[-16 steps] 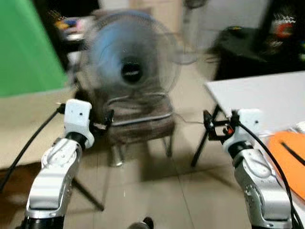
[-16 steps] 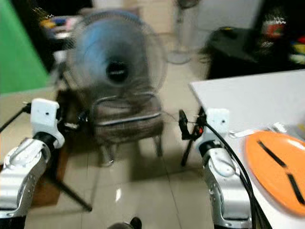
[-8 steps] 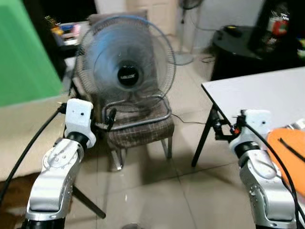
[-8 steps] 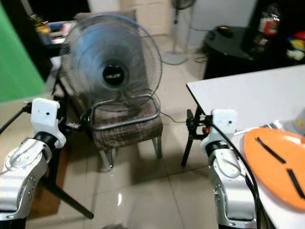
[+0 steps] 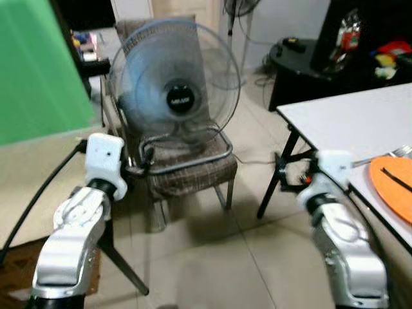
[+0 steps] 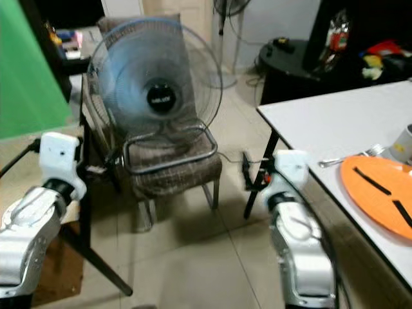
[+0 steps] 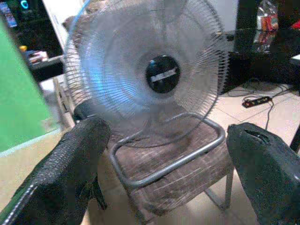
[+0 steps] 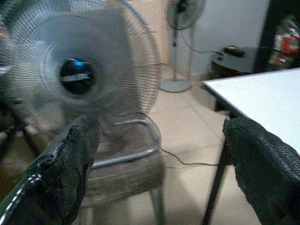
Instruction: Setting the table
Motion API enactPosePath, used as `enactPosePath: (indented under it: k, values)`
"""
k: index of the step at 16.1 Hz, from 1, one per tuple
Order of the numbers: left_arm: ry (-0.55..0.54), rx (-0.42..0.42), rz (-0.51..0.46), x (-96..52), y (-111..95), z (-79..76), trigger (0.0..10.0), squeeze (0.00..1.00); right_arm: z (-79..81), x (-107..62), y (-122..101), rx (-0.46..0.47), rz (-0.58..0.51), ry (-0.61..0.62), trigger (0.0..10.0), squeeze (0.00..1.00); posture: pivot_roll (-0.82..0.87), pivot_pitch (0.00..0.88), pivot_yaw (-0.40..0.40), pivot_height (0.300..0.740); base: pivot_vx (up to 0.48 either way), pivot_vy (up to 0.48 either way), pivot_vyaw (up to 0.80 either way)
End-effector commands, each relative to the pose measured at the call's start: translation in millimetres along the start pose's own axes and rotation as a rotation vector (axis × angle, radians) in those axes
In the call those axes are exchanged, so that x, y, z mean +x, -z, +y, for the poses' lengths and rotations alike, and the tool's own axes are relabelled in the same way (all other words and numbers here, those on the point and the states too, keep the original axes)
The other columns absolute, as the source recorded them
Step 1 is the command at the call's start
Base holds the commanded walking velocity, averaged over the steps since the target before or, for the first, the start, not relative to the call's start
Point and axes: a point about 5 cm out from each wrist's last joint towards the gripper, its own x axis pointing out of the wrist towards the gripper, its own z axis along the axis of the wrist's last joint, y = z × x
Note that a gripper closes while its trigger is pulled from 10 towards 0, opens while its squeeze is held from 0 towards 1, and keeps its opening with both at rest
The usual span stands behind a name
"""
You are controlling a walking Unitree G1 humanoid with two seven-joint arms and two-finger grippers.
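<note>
Both arms are raised mid-frame, the left gripper (image 7: 164,140) and right gripper (image 8: 159,140) each with jaws spread and empty, facing a fan (image 5: 175,80) on a chair (image 5: 193,170). An orange plate (image 6: 380,193) sits on the white table (image 6: 335,119) at right.

A: What sits on the white counter (image 6: 347,119)?

B: An orange plate (image 6: 381,194) lies flat near the counter's front edge, cut off by the picture's right border. Two dark, thin sticks (image 6: 369,181), perhaps chopsticks, lie across it, nearly end to end.

A: Anything beside it?

B: A silver fork (image 6: 351,156) lies just behind the plate, tines toward a pale cup (image 6: 404,143) at the far right.
</note>
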Motion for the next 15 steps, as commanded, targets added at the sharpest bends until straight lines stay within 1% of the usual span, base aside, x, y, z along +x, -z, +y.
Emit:
enactPosePath:
  k: [1,6,11,15]
  values:
    - [0.002,-0.002,-0.002,0.3,-1.6,-2.0,10.0,0.53,-5.2,1.3,-1.0,-0.001,0.007,0.008,10.0,1.00,0.12,0.000,0.042,0.740,0.000,0.315,0.00]
    - [-0.006,0.003,0.003,-3.4,-0.3,0.4,10.0,0.53,2.6,2.6,-0.5,-0.004,0.014,-0.039,10.0,1.00,0.13,0.000,0.025,0.740,0.000,0.311,0.00]
    - [-0.011,0.012,0.001,-5.0,-0.7,0.4,10.0,0.53,5.4,7.3,-1.7,-0.002,0.012,-0.058,10.0,1.00,0.15,0.000,0.009,0.740,0.000,0.310,0.80]
    - [-0.011,0.022,-0.002,-5.5,-1.9,1.9,10.0,0.53,0.2,10.2,-3.5,-0.034,-0.015,-0.002,10.0,1.00,0.15,0.000,0.016,0.740,0.000,0.313,0.73]
